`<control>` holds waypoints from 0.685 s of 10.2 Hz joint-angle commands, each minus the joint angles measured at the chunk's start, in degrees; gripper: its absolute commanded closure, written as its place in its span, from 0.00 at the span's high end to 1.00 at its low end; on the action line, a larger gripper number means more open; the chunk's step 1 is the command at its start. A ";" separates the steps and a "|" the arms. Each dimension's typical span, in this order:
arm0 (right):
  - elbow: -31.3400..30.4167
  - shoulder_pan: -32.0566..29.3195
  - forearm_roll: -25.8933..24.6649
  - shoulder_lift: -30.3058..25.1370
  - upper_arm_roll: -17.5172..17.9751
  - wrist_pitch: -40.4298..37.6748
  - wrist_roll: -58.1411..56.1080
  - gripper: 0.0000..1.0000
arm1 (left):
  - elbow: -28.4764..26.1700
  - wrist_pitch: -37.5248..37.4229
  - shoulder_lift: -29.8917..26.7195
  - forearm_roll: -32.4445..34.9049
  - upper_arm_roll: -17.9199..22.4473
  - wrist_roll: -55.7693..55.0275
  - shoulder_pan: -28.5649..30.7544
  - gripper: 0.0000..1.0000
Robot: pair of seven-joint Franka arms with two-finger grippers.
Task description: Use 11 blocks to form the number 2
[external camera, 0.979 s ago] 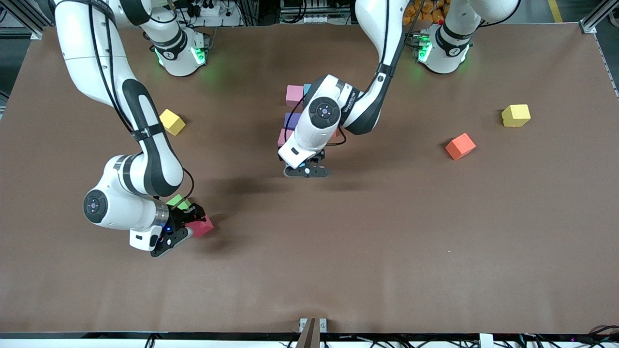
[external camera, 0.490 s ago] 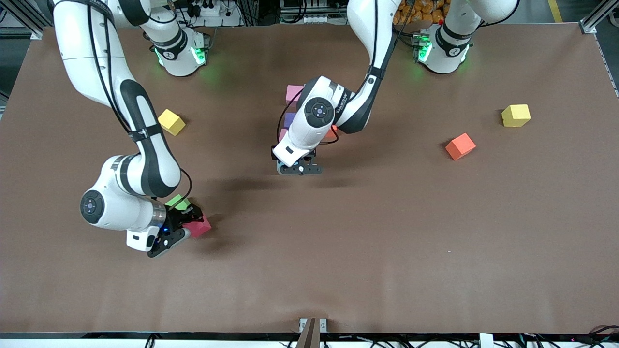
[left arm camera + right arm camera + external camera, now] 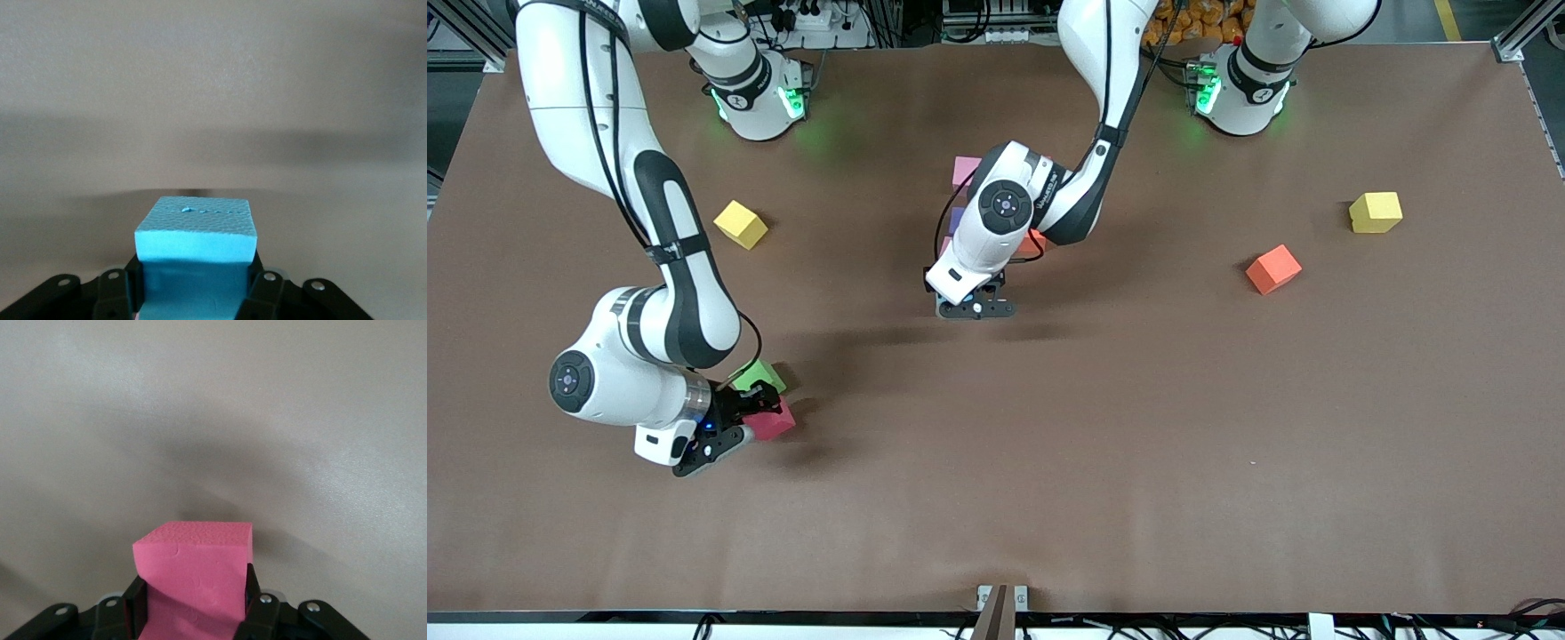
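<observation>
Left gripper (image 3: 975,308): clamped on a light blue matte foam cube (image 3: 195,250), over bare table just on the front-camera side of the partly built digit.
Right gripper (image 3: 734,425): clamped on a hot pink foam cube (image 3: 771,420), low over the table toward the right arm's end, just beside a green foam cube (image 3: 759,375).
Partly built digit: pink foam cube (image 3: 965,169), purple foam cube (image 3: 956,219) and an orange-red one (image 3: 1035,242) show around the left arm's wrist; the rest is hidden.
Loose orange foam cube (image 3: 1272,268): toward the left arm's end.
Yellow foam cubes: one (image 3: 1375,212) near the orange cube, one (image 3: 740,223) near the right arm.
Brown table (image 3: 1138,427): carries all.
</observation>
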 commanded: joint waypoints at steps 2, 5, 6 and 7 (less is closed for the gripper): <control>0.04 -0.37 1.04 -0.68 0.09 -0.77 -0.06 0.19 | 0.96 0.09 1.17 -1.71 0.15 -2.86 -0.81 0.00; 0.04 -0.37 1.04 -0.59 -0.08 -0.68 -0.06 0.19 | 0.70 0.09 1.08 -0.83 0.07 -2.52 -0.90 0.00; 0.04 -0.37 1.04 -0.59 -0.08 -0.68 -0.06 0.19 | 0.70 0.09 1.08 -0.83 0.07 -2.43 -0.90 0.00; 0.04 -0.37 1.04 -0.59 -0.08 -0.68 -0.06 0.19 | 0.44 0.09 1.16 -0.75 0.07 -2.26 -0.90 0.00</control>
